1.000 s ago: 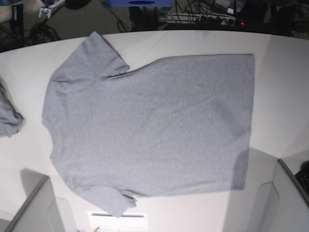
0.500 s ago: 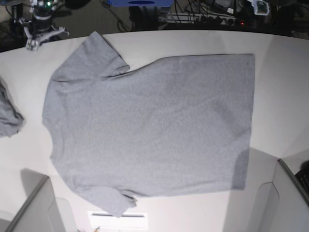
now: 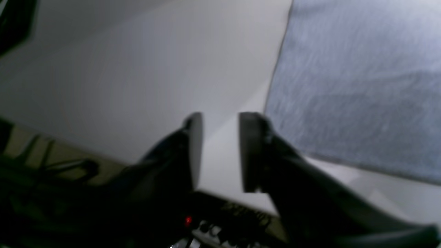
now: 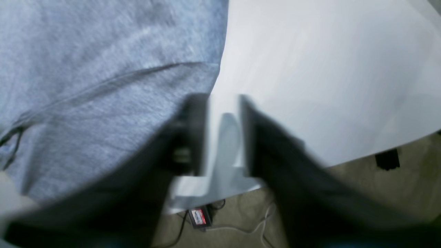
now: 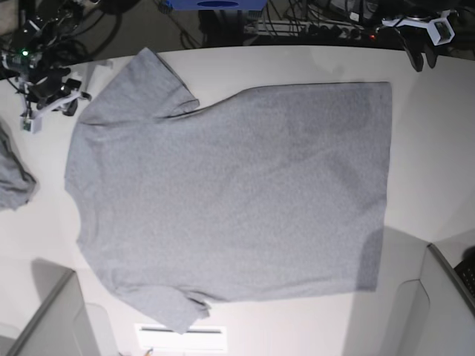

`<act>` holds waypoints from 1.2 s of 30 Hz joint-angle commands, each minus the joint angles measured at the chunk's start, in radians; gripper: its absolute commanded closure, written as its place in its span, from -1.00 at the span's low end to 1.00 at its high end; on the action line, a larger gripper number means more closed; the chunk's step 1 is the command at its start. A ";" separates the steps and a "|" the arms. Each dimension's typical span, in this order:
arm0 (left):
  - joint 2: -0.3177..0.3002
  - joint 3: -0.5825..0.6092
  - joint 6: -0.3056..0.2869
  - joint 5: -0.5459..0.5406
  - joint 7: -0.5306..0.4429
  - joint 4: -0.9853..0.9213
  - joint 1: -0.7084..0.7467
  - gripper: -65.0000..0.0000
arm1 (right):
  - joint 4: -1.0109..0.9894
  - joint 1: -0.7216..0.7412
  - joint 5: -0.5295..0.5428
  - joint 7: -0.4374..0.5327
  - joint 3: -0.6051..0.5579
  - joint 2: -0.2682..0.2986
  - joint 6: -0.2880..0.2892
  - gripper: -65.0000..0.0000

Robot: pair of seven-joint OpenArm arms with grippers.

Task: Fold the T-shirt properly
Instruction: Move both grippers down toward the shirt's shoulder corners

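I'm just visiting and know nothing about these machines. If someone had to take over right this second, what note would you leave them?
Left gripper: open, empty, over bare table just off the T-shirt's hem corner at the far edge.
Right gripper: open, empty, beside the sleeve at the shirt's far shoulder end.
T-shirt: spread flat on the white table, plain side up, no lettering showing.
A smaller grey cloth lump sits apart at the table's edge, beyond the collar end.
Done: shirt laid out.
Left: every fold; nothing is gripped yet.
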 commanded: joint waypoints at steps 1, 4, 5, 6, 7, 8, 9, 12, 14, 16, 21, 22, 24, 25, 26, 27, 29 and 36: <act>-0.005 -0.021 -0.023 -0.017 -0.025 0.009 0.009 0.20 | 0.014 0.017 0.018 -0.001 0.016 0.010 0.028 -0.02; -0.003 -0.057 -0.117 -0.094 0.017 0.007 -0.007 -0.17 | -0.032 0.048 0.018 -0.038 0.030 0.010 0.097 -0.20; -0.005 -0.067 -0.149 -0.129 0.057 0.009 -0.021 -0.26 | -0.060 0.057 0.016 -0.041 0.030 0.010 0.100 -0.20; -0.005 -0.083 -0.181 -0.169 0.104 0.007 -0.036 -0.32 | -0.093 0.065 0.016 -0.040 0.030 0.012 0.100 -0.20; -0.003 -0.104 -0.214 -0.195 0.155 0.007 -0.051 -0.33 | -0.122 0.072 0.016 -0.040 0.030 0.012 0.100 -0.20; -0.002 -0.132 -0.246 -0.218 0.205 0.007 -0.065 -0.33 | -0.150 0.079 0.016 -0.040 0.030 0.012 0.100 -0.20; 0.001 -0.163 -0.280 -0.236 0.254 0.007 -0.080 -0.33 | -0.176 0.085 0.016 -0.040 0.030 0.015 0.102 -0.20; 0.014 -0.242 -0.375 -0.262 0.371 0.007 -0.126 -0.29 | -0.238 0.095 0.021 -0.040 0.025 0.040 0.103 -0.20; 0.038 -0.301 -0.407 -0.262 0.413 0.007 -0.154 -0.22 | -0.256 0.095 0.021 -0.040 0.022 0.043 0.103 -0.20; 0.057 -0.356 -0.432 -0.261 0.442 0.007 -0.182 -0.16 | -0.258 0.094 0.021 -0.040 0.022 0.038 0.105 -0.20; 0.080 -0.434 -0.485 -0.261 0.514 -0.005 -0.231 -0.15 | -0.261 0.086 0.018 -0.049 0.021 0.013 0.203 -0.20; 0.081 -0.437 -0.494 -0.261 0.518 -0.017 -0.235 -0.15 | -0.261 0.086 0.016 -0.049 0.021 0.009 0.215 -0.20; 0.081 -0.434 -0.504 -0.261 0.518 -0.039 -0.237 -0.15 | -0.261 0.077 0.016 -0.049 0.021 0.006 0.215 -0.20; 0.081 -0.431 -0.504 -0.261 0.517 -0.046 -0.237 -0.15 | -0.261 0.071 0.018 -0.049 0.019 0.003 0.215 -0.20; 0.081 -0.430 -0.508 -0.261 0.517 -0.052 -0.237 -0.15 | -0.261 0.066 0.019 -0.049 0.014 0.001 0.215 -0.20; 0.081 -0.428 -0.516 -0.261 0.517 -0.060 -0.238 -0.15 | -0.262 0.063 0.019 -0.049 -0.012 0.001 0.215 -0.20; 0.081 -0.428 -0.522 -0.261 0.515 -0.075 -0.238 -0.15 | -0.262 0.042 0.019 -0.041 -0.055 0.001 0.215 -0.19; 0.083 -0.428 -0.522 -0.265 0.515 -0.128 -0.254 -0.15 | -0.262 0.034 0.019 -0.040 -0.070 -0.019 0.215 0.24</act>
